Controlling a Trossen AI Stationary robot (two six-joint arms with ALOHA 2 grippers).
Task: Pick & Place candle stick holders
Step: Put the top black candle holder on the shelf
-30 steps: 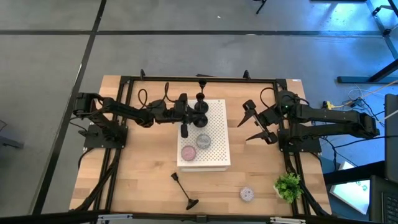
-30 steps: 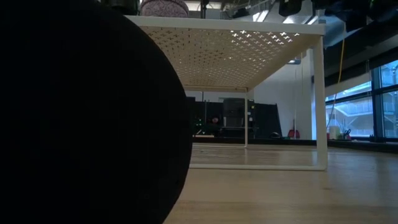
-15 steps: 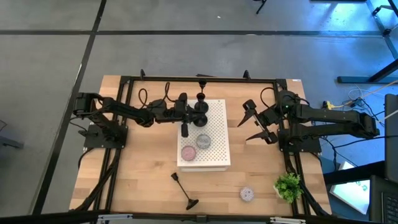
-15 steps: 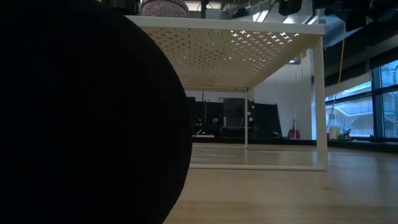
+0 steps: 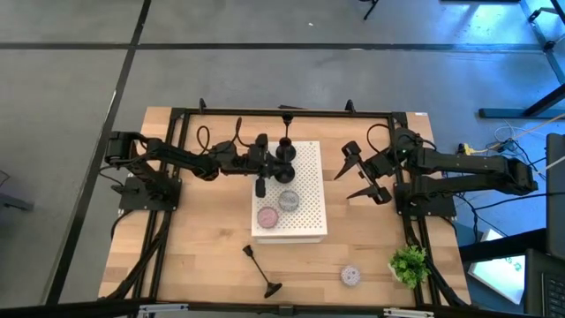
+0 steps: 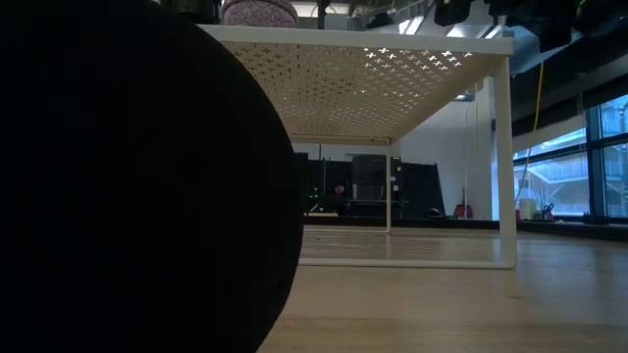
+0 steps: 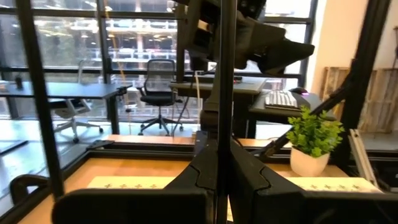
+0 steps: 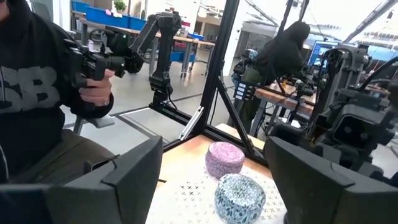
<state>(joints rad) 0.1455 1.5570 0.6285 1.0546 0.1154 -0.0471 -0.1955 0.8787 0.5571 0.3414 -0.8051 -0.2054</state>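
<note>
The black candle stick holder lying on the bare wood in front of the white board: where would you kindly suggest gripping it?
Probably at mid-stem, coming straight down. The black candle stick holder lies on its side on the table, its thin stem running diagonally, so the fingers should close across the stem, away from the round base.

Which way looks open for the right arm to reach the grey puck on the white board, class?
Probably yes, from its own side: the right gripper stands open beside the white board, and nothing lies between it and the grey puck. The left gripper is closer to the puck.
</note>
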